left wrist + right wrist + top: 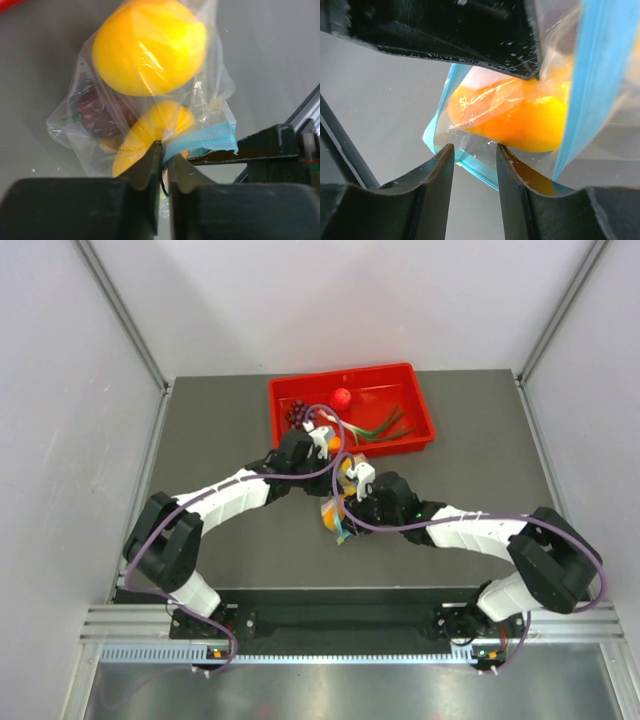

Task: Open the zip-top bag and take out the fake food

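Mid-table (220, 430), just near of the red tray (405, 390), the left gripper (164, 167) is clamped tight on the teal zip strip (205, 142) of the zip-top bag (212, 85), with the lemon (150, 45), mango (155, 125) and maroon piece (95, 112) all inside. At right, the right gripper (475, 165) has its jaws narrowly apart around the strip's corner; whether they pinch it cannot be told.

Left gripper (164, 150): black fingers pressed together on the clear crinkly plastic zip-top bag (212, 82), at the left end of its teal-blue zip strip (205, 141). Bag contents: round yellow plastic lemon (149, 46), orange-yellow mango-shaped fruit (150, 131), dark maroon piece (97, 112).
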Controlling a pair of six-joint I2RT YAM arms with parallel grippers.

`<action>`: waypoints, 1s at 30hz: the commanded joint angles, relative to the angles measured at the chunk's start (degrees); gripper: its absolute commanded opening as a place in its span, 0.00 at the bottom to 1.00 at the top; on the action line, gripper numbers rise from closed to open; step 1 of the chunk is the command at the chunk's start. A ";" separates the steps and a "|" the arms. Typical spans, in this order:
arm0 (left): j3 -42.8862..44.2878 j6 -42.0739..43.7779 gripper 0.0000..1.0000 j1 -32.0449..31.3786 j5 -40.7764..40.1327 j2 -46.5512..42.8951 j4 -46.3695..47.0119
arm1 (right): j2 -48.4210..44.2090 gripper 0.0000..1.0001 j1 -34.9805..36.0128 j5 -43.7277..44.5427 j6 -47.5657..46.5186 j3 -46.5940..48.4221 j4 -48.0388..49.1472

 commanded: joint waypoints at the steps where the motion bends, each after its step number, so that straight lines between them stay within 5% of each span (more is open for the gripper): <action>1: 0.51 0.15 0.00 0.07 1.76 1.50 -1.07 | 0.93 0.40 -2.29 -1.89 1.32 3.72 5.02; 14: -0.54 -5.64 0.00 0.15 7.21 4.05 1.02 | -6.44 0.46 -11.61 -4.79 7.92 0.65 6.79; 25: -1.33 -18.56 0.00 0.07 13.46 8.27 18.34 | -10.49 0.51 -11.96 -7.96 7.13 4.42 -8.49; 30: -1.06 -17.43 0.00 0.42 8.46 7.74 14.84 | -14.01 0.52 -11.96 -3.40 6.78 4.78 -18.16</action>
